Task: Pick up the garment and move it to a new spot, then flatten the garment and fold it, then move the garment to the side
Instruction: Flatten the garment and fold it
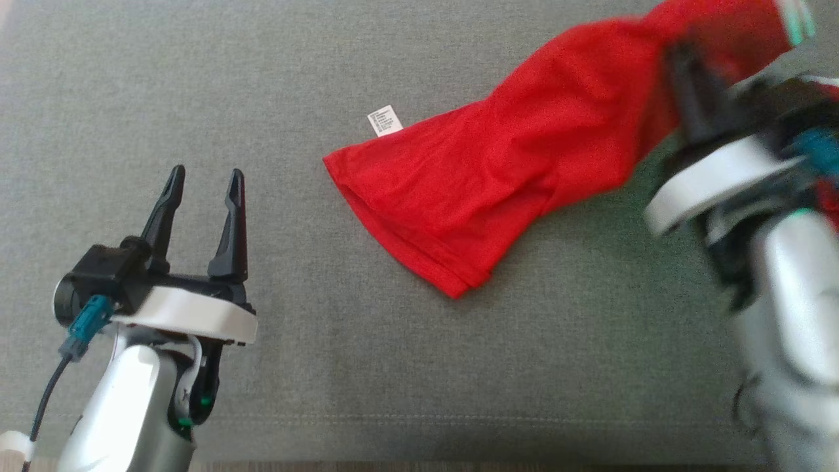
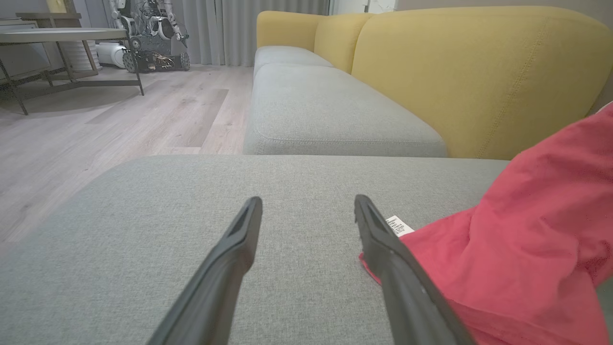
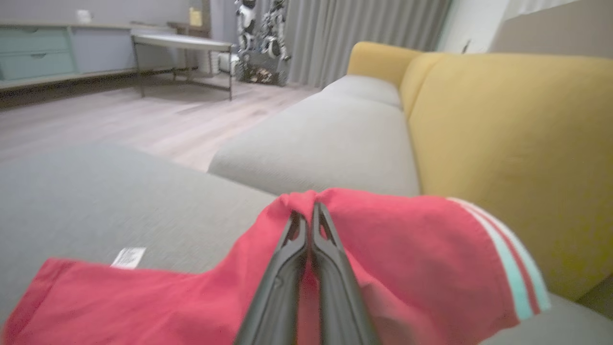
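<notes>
A red garment [image 1: 498, 164] lies stretched across a grey sofa seat [image 1: 196, 78], caught at one end by the robot's right gripper [image 3: 310, 211]. In the right wrist view its two dark fingers are pressed together with a fold of red cloth pinched between their tips. Cloth spreads to both sides of the fingers and below them, and a band of white and teal stripes shows to their right. A yellow backrest [image 3: 507, 143] rises beyond the fingertips. A small white care label [image 1: 385, 120] sits at the garment's far, free end, which rests on the seat. The left gripper [image 1: 206, 174] hovers over bare cushion with its fingers spread wide and nothing between them; in the left wrist view the label and the red hem lie just beside its right-hand finger. This looks like the first step, picking the garment up to carry it to a new spot. The next move calls for keeping the pinch firm while the trailing cloth drags, then setting it down where both grippers can spread it flat.
</notes>
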